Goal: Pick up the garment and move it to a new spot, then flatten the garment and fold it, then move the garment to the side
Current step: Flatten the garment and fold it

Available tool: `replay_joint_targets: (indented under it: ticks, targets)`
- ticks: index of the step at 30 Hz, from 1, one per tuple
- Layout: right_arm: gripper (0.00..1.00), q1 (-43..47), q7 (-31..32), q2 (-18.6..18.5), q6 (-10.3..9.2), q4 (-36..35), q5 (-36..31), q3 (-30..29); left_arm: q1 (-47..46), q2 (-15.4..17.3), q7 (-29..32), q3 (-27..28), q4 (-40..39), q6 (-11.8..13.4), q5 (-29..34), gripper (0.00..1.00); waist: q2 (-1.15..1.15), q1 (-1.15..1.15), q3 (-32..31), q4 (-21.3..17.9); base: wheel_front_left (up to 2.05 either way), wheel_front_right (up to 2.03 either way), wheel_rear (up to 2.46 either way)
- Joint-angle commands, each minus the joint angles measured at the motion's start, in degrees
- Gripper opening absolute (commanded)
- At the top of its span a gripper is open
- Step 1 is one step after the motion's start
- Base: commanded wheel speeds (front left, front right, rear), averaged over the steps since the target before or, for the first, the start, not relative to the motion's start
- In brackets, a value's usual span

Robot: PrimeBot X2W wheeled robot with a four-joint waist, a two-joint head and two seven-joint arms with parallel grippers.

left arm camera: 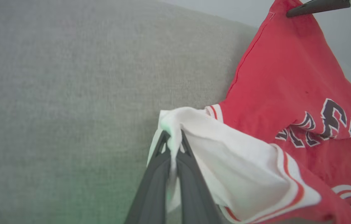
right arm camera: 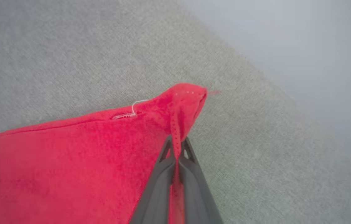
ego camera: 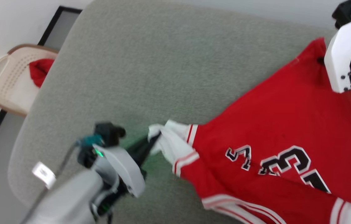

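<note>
Across right half of grey woven-fabric cushion point(ego camera: 132, 62), large red jersey garment point(ego camera: 287, 109) with white short sleeves and black white-outlined numerals is stretching between both grippers, trailing toward near right edge. Left gripper point(left arm camera: 172, 138) is pinching white sleeve point(left arm camera: 225, 146), fingers pressed together on cloth. Right gripper point(right arm camera: 177, 144) is clamping red corner near far right edge. Beyond left edge, beige perforated plastic basket point(ego camera: 4, 77) is holding small bunched red cloth point(ego camera: 40, 71).

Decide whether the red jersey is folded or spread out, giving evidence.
Spread out, not folded: the jersey stretches between the left gripper, pinching its white sleeve, and the right gripper, pinching a red corner.
</note>
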Motion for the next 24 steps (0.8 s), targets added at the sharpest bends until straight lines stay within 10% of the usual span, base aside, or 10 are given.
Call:
replay_joint_targets:
  ticks: [1,12,24]
  targets:
    - [0.00,-1.23,-1.57,-0.37,-0.08,-0.45,0.28,0.73,-2.04,2.07,1.99,0.80,-2.03,0.76,-0.27,0.00,0.00,0.00,-2.28,-2.44,0.00,0.00,0.00]
    - [0.00,-5.88,-10.54,0.54,-0.08,0.15,-0.35,1.06,-16.68,11.46,14.80,3.41,-8.65,2.39,2.02,0.00,0.00,0.00,-7.42,-7.86,0.00,0.00,0.00]
    - [0.00,-12.83,-21.89,5.06,-0.08,7.43,-4.82,-0.96,-35.73,12.31,20.98,1.96,1.56,-0.57,3.79,0.00,0.00,0.00,-12.20,-13.31,0.00,0.00,0.00]
